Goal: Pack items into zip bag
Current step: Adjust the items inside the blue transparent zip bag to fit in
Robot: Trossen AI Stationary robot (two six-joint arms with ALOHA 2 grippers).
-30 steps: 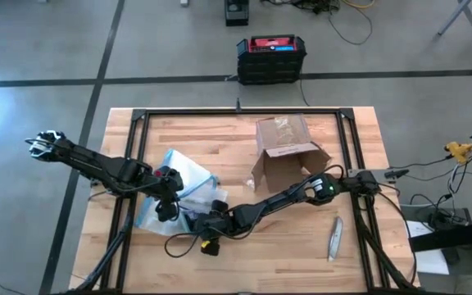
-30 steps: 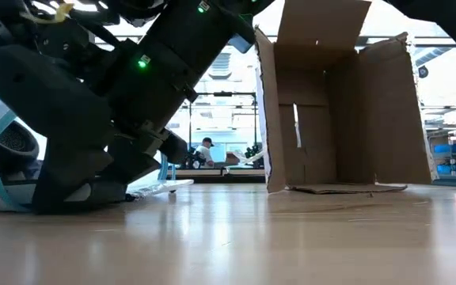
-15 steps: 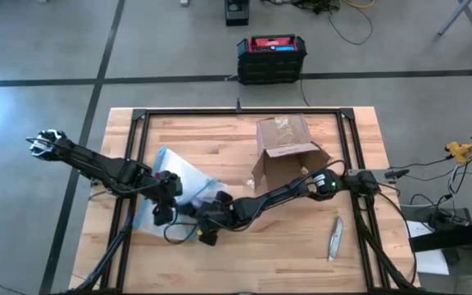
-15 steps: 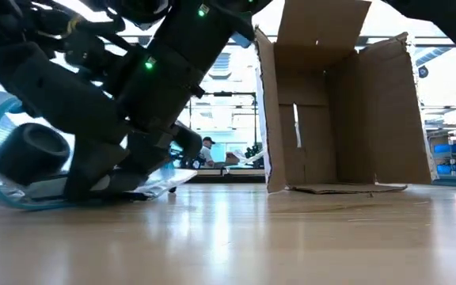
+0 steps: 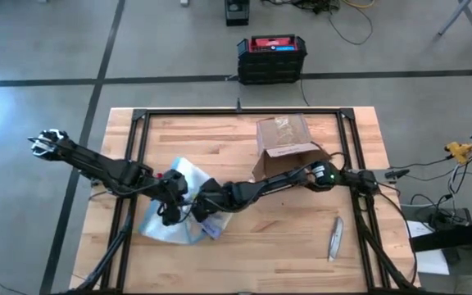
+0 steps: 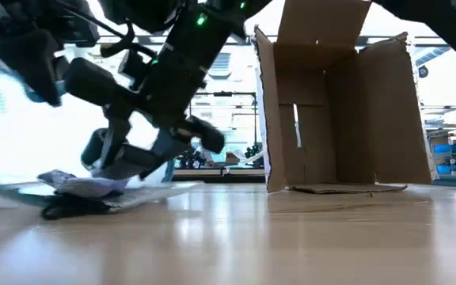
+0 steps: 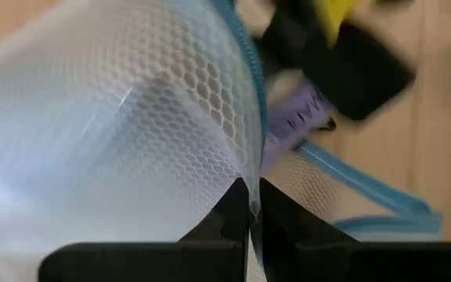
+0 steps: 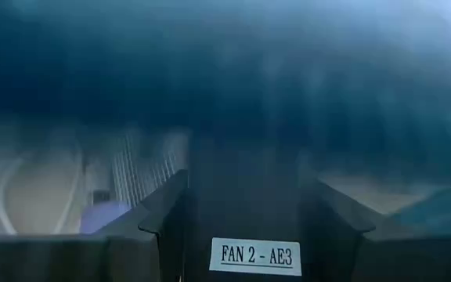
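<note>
The zip bag (image 5: 180, 170), clear plastic with a blue strip (image 7: 249, 86), lies left of centre, its left part raised off the table. My left gripper (image 5: 170, 210) is shut on it. My right gripper (image 5: 205, 203) reaches over the bag from the right, shut on a dark block (image 8: 245, 207) that bears a white label (image 8: 254, 254). Hazy bluish plastic fills the right wrist view; whether the block is inside the bag I cannot tell. A small purple-and-white piece (image 7: 294, 125) lies by the bag's strip. My left gripper pinches the bag's clear meshed plastic (image 7: 245, 188) between its two shut fingers, close to the blue strip. The plastic bulges up and away from the fingers, and the bag's lower part (image 6: 137, 192) rests on the table. My right gripper has the dark block between its two fingers (image 8: 167, 223), which lie along the block's two sides. The gripper slants down toward the table's left, and the block is clear of the table.
An open brown cardboard box (image 5: 287, 149) stands right of centre at the back, tall in the low view (image 6: 331, 103). A slim grey tool (image 5: 334, 238) lies near the front right. A black frame (image 5: 236, 112) runs round the tabletop.
My right gripper has moved toward the far edge and up, over the bag, rolling at the wrist, still shut on the block. The bag has spread toward the near edge, and its left part stands higher off the table.
</note>
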